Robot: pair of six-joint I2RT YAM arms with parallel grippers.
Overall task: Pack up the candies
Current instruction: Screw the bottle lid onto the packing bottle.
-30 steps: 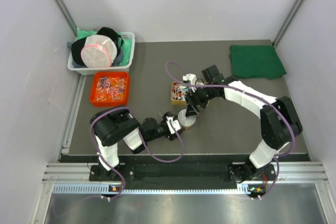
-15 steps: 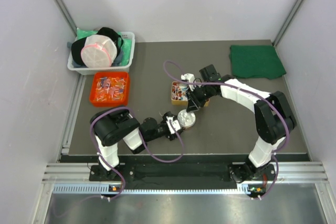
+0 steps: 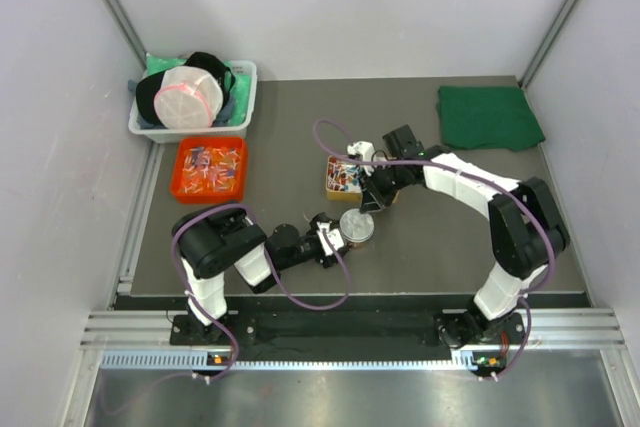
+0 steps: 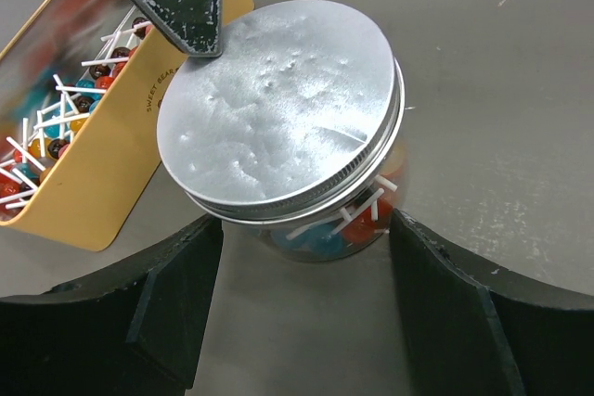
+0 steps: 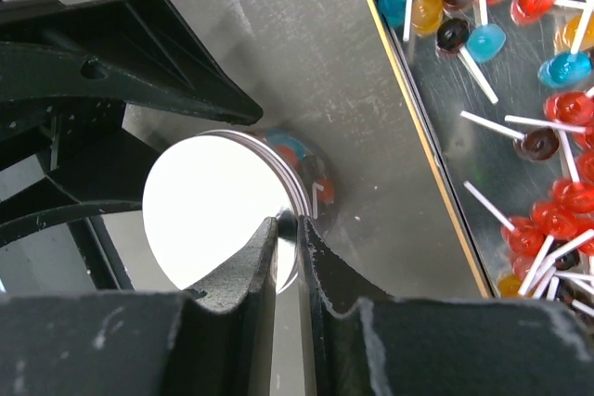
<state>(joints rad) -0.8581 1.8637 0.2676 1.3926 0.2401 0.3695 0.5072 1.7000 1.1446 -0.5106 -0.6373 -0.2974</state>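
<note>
A small glass jar with a silver screw lid (image 4: 278, 118) stands on the table, with red and blue candies (image 4: 357, 224) on white sticks inside. My left gripper (image 4: 304, 226) is open, one finger (image 4: 176, 275) on each side of the jar's near side, with a gap to the glass. From above, the jar (image 3: 356, 226) sits just past the left gripper (image 3: 336, 236). My right gripper (image 5: 288, 222) is shut, its tips at the lid's (image 5: 209, 210) edge with nothing seen held. More candies (image 5: 557, 197) lie in a yellow tin (image 3: 334, 183).
An orange tray (image 3: 182, 169) of small wrapped sweets sits at the left, behind it a white basket (image 3: 244, 97) with caps and a net bag. A green cloth (image 3: 488, 117) lies at the back right. The yellow tin (image 4: 102, 192) stands a little way behind the jar.
My right gripper has gone from open to shut above the jar and shifted slightly. The left gripper and the jar have stayed put.
</note>
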